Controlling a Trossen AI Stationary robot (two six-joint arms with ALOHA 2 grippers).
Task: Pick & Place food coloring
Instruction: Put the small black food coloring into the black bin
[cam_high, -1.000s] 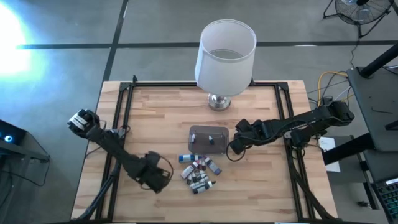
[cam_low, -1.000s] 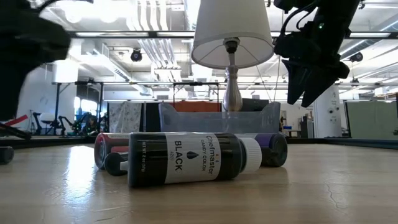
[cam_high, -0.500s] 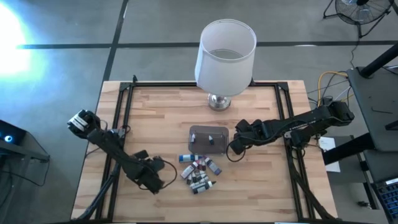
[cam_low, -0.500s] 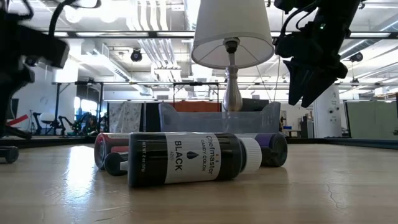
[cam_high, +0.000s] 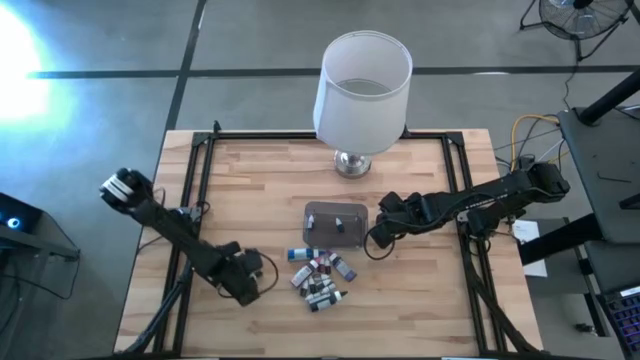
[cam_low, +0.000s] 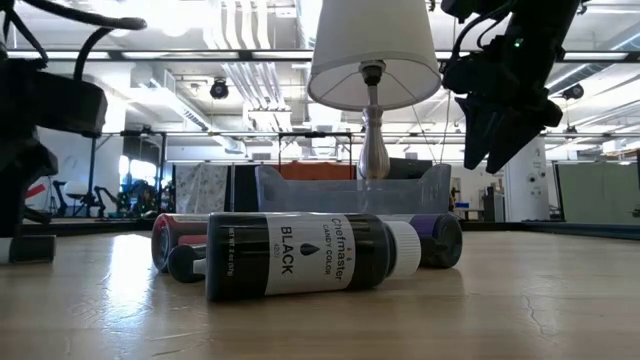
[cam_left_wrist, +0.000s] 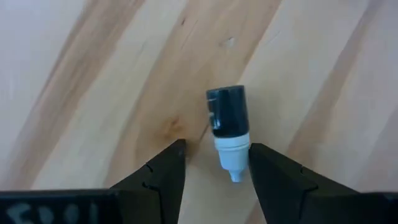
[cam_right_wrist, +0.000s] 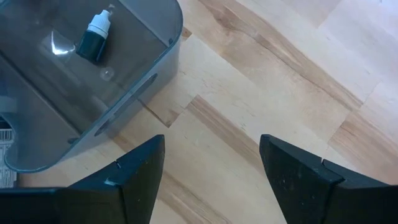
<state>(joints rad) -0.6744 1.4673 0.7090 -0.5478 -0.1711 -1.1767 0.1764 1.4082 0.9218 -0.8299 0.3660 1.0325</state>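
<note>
**Left gripper lined up on a lone bottle beside the pile**

The wooden table (cam_high: 260, 190) carries a white-shaded lamp (cam_high: 362, 85) at its far edge and, nearer the middle, a small grey translucent tub (cam_high: 336, 223). Just in front of the tub lies the heap of food coloring bottles (cam_high: 318, 275), most of them on their sides and touching one another; the low view shows a black-labelled one (cam_low: 300, 255) lying flat at the front. Two small bottles (cam_right_wrist: 96, 37) already lie inside the tub.

The left gripper (cam_high: 243, 278) sits low over the table just beside the heap, on the left arm's side. Its wrist view shows the fingers apart with nothing gripped, and a single dark bottle with a white nozzle (cam_left_wrist: 227, 127) lying on the wood, its nozzle end between the fingertips.

The right gripper (cam_high: 378, 235) hangs beside the tub's right end, fingers spread and empty, waiting.

To do this pick well, the left gripper probably should advance so the fingers straddle the bottle's body rather than the tapered nozzle, where a grip could slip. Coming straight down and closing squarely across the body should keep the bottle from rolling away. The carry to the tub is short.
</note>
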